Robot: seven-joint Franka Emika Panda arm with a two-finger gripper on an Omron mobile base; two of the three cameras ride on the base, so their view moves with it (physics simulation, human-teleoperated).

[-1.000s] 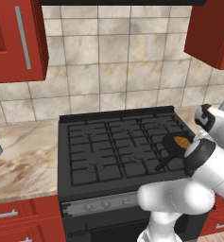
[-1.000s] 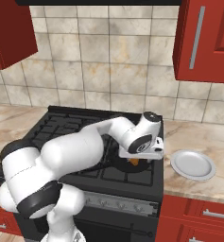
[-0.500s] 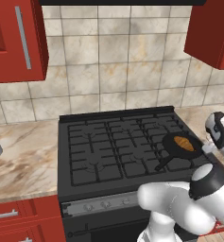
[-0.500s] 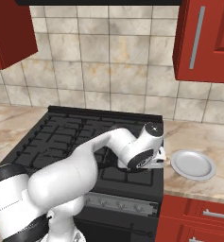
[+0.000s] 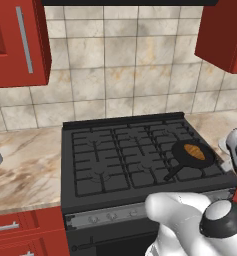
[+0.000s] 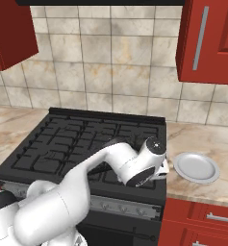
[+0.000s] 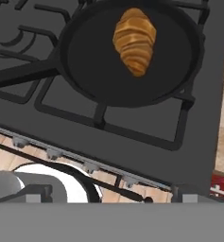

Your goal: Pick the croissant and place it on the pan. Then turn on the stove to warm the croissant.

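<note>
The croissant is lying inside the pan, clear of the rim, so the first half of the job is judged complete. The gripper is standing wide open and holding nothing; its fingertips are not clearly showing in the hand view, which is looking down past the front edge of the stove from above the pan's near side. In the left base view the pan is sitting on the front right burner with the croissant in its middle and its handle pointing toward the stove's front left. Just below the grates the strip of knobs is running along the front. On the counter to the right, a white plate is lying near the stove's side.

Remaining step, as judged: turning on the burner. Risks: choosing a knob that feeds another burner, as the knobs are small and close together; open fingers slipping off a knob if closed off-centre; the arm's wrist, now hanging over the front right of the stove, catching the pan handle and shifting the pan off its burner.
</note>
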